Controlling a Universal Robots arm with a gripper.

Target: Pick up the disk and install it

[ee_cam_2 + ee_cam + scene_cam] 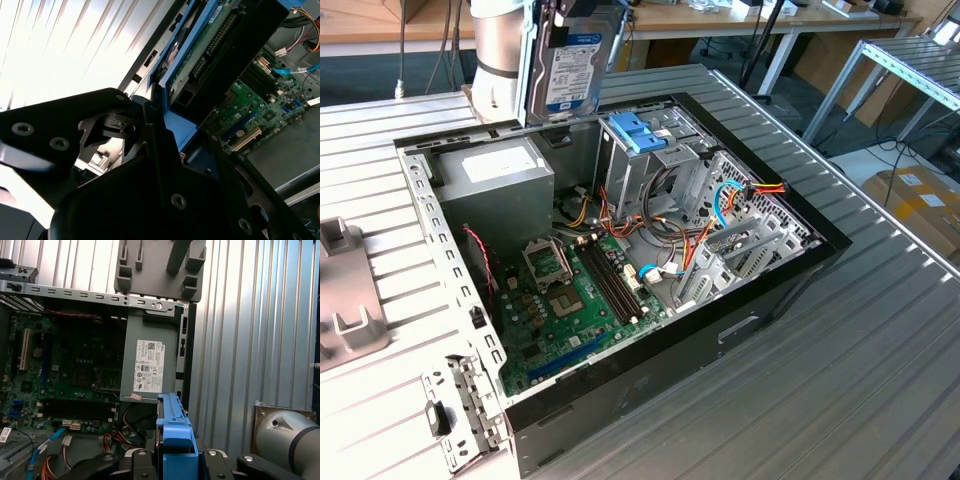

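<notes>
**Item:** the disk [575, 60]. Grey drive in a light-blue rail bracket, held upright in the air above the far edge of the open computer case [650, 368], toward the exterior view's left.

**Gripper** [172, 460]: clamped on the bracket's blue end, seen in the first wrist view.

**Status:** pickup done. Installation not done, as the disk sits in no bay.

**Surroundings:**
- Power supply [495, 175], just below the disk.
- Drive cage [665, 165], to the exterior view's right, topped by a blue tabbed piece [635, 130].
- Motherboard [570, 310], nearer.

**Obstructions, judged:** loose cables [720, 215] crowd the cage.

The case [650, 390] is lying on the counter [860, 380]; inside, the power supply [495, 175] is sitting beside the motherboard [570, 320]; the disk [572, 60] is hanging above.
</notes>
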